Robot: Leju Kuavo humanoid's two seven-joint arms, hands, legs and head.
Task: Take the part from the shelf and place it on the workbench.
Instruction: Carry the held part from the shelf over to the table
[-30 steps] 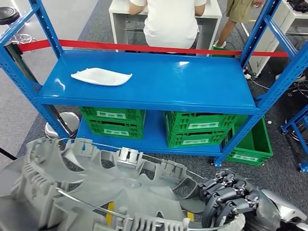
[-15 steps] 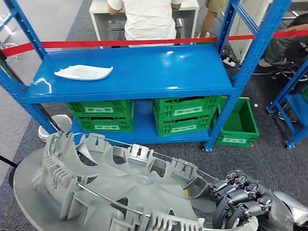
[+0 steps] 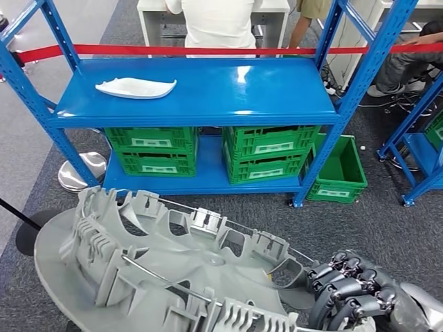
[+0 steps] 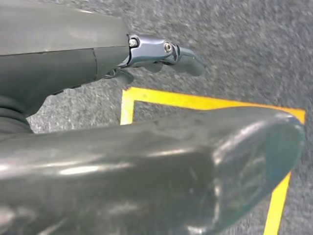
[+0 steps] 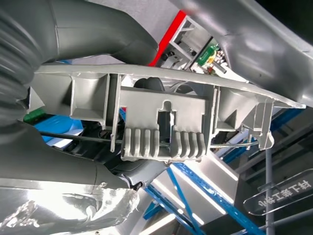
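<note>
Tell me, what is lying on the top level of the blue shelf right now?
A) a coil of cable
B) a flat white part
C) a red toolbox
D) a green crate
B: a flat white part lies alone toward the left of the blue shelf's top level, while the green crates sit on the level below.

The head view is bright and evenly lit from overhead, and white glare spots sit on the blue shelf (image 3: 209, 93) near upper centre. Its uprights bow outward toward the frame edges. Shadows under the shelf are soft. In the left wrist view the grey part (image 4: 147, 176) across the lower frame is blurred and streaked with pale reflections, while the carpet (image 4: 239, 58) stays grainy. The right wrist view is backlit, with bright strips at lower centre.
</note>
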